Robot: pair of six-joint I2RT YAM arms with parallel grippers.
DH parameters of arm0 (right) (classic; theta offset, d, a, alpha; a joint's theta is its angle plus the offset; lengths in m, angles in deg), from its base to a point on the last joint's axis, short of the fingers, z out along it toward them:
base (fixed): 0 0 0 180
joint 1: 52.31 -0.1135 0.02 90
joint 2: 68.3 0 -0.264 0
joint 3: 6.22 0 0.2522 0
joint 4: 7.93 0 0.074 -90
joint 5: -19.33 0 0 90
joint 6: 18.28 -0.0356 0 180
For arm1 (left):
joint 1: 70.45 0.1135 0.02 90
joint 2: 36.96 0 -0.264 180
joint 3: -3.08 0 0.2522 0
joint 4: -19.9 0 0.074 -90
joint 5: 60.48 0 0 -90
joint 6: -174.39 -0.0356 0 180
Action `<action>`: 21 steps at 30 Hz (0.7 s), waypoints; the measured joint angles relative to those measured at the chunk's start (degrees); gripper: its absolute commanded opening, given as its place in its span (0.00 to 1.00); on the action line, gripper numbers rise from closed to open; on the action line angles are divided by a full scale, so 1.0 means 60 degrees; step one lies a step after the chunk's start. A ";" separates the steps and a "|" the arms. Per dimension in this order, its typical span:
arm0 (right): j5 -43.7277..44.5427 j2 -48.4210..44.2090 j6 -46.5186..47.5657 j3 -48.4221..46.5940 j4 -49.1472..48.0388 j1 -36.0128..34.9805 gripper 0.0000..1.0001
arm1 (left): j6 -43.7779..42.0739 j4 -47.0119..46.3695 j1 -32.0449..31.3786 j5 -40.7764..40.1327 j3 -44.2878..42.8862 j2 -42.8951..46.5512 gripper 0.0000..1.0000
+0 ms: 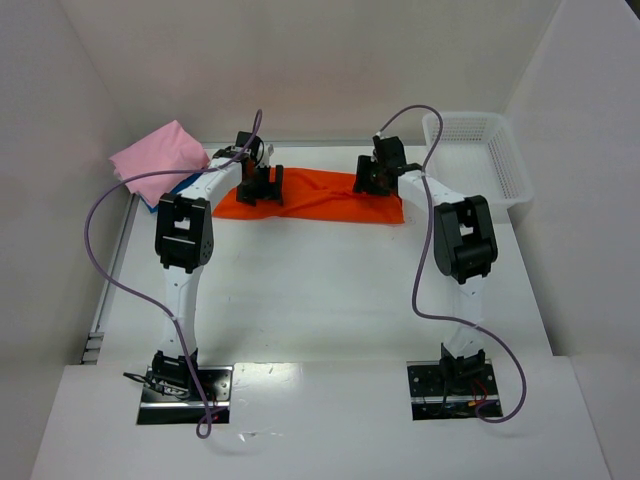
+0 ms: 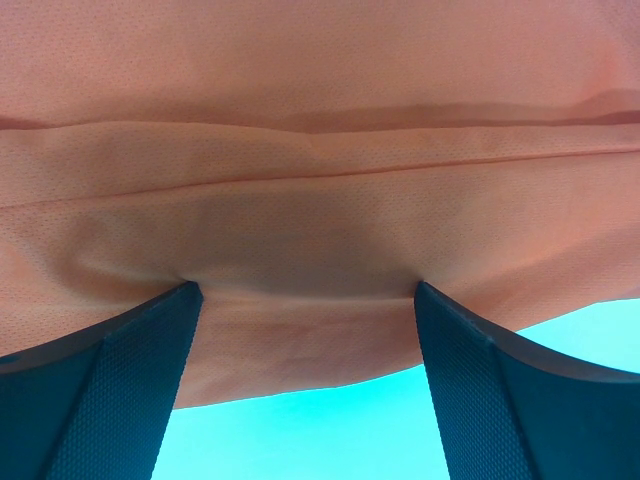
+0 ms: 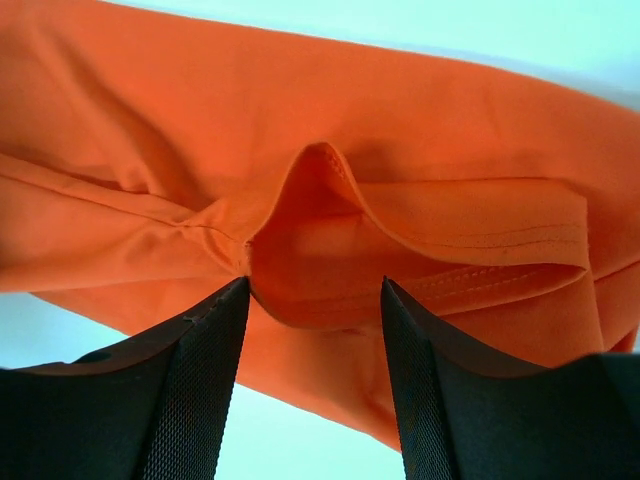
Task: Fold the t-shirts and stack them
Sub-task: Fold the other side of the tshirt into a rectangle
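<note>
Blue t-shirt (image 1: 168, 195): only a sliver visible under the pink t-shirt (image 1: 158, 158); shape undeterminable. Orange t-shirt (image 1: 320, 198): patches covered by left gripper (image 1: 262, 190) and right gripper (image 1: 371, 182) in top view; cut off at 3 edges in left wrist view.

Top external: fixed, high behind the arm bases, angled down over the whole surface (image 1: 320, 300) toward the back wall.
Left wrist: low, very near, looking forward past the left pincer (image 2: 307, 292) onto the orange t-shirt (image 2: 320, 160).
Right wrist: equally near, past the right pincer (image 3: 315, 287).
Shared: that shirt, seen end to end from above only.
</note>
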 measured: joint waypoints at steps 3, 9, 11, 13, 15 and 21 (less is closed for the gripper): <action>-0.0018 0.0131 0.0007 -0.0015 0.0015 0.0000 0.63 | 0.0025 -0.0007 -0.0007 -0.0011 0.0000 -0.0007 0.96; -0.0149 0.0153 0.0204 -0.0102 -0.0007 0.0000 0.67 | 0.0142 0.0018 -0.0004 -0.0022 -0.0073 -0.0047 0.96; -0.0302 0.0153 0.0346 -0.0124 -0.0036 0.0000 0.69 | 0.0157 0.0055 -0.0004 -0.0022 -0.0127 -0.0084 0.96; -0.0499 0.0153 0.0492 -0.0124 -0.0146 0.0000 0.69 | 0.0160 0.0069 -0.0004 -0.0022 -0.0146 -0.0091 0.96; -0.0670 0.0153 0.0641 -0.0124 -0.0248 -0.0011 0.69 | 0.0160 0.0069 -0.0004 -0.0022 -0.0146 -0.0095 0.96; -0.0882 0.0153 0.1082 -0.0102 -0.0342 -0.0091 0.57 | 0.0160 0.0087 -0.0004 -0.0011 -0.0160 -0.0098 0.96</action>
